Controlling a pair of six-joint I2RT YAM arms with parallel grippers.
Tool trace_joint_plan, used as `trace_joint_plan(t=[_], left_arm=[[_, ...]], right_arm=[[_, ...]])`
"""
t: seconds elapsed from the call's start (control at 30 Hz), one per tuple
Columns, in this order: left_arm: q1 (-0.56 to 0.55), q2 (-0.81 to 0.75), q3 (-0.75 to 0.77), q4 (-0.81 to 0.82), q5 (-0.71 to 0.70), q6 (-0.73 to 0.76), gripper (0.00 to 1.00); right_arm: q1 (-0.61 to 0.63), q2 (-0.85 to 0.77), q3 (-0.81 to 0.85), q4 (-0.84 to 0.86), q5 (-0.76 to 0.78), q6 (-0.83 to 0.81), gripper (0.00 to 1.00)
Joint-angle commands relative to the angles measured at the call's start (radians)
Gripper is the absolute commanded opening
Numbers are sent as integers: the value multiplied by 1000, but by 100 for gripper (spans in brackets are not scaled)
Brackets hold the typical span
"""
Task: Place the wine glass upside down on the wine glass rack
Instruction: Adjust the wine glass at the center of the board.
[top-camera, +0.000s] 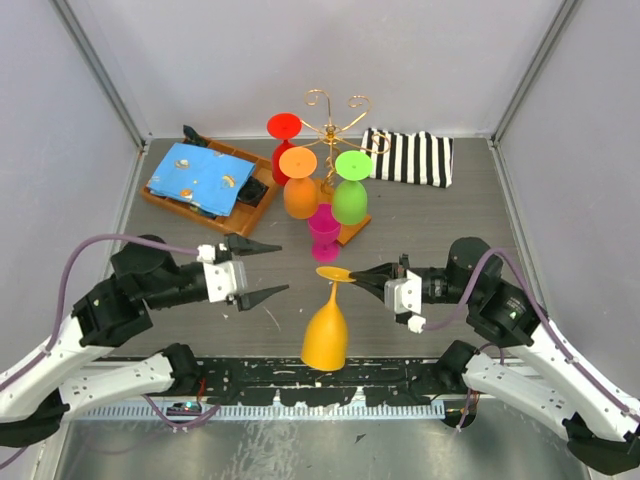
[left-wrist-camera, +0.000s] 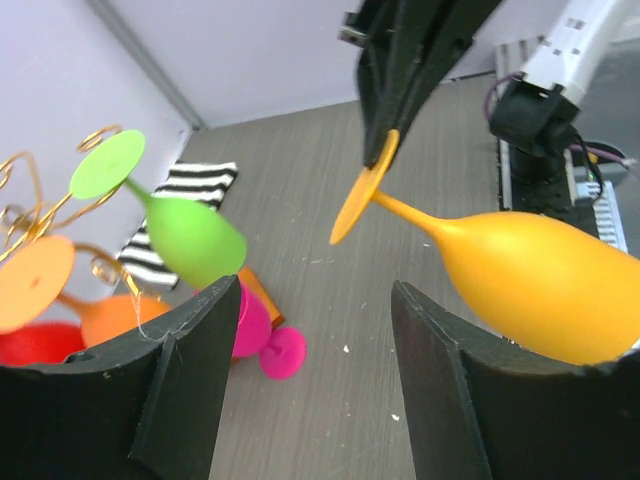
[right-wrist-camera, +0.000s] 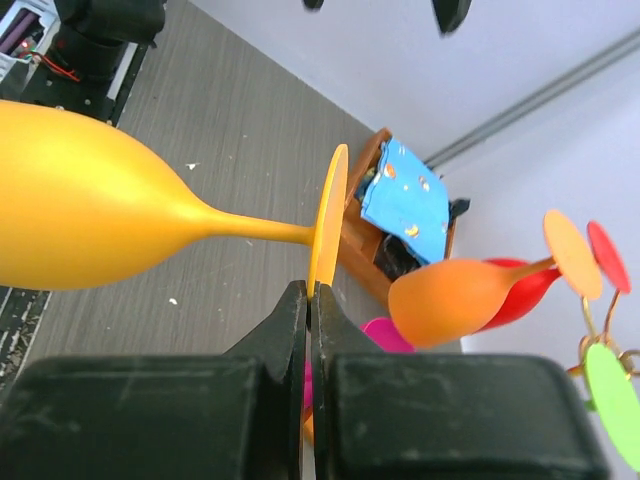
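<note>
Yellow wine glass (top-camera: 326, 335) hangs bowl-down over the counter (top-camera: 440, 215), foot pinched by the right tool (top-camera: 352, 272); left tool (top-camera: 265, 268) gapes empty. Carrying stage, likely: next the left tool takes its foot from the right tool.

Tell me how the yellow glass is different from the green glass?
The yellow glass is pinched by its foot in the right gripper's shut jaws; the green glass hangs on the gold rack. Yellow is out front over the table, green at the back. Both point bowl-down.
</note>
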Motion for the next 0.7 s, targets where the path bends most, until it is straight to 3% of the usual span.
trace_joint_plan(t=[0.0,0.37,0.67], left_arm=[[-4,35,-2,18,212,140,67],[-6,157,51,19,233,173,50],[-6,172,61,22,252,204,45]], right_arm=[[-1,12,65,7,-92,-118,0],[-1,31,51,77,-163,-105,0],[-1,37,43,169,-205,-12,0]])
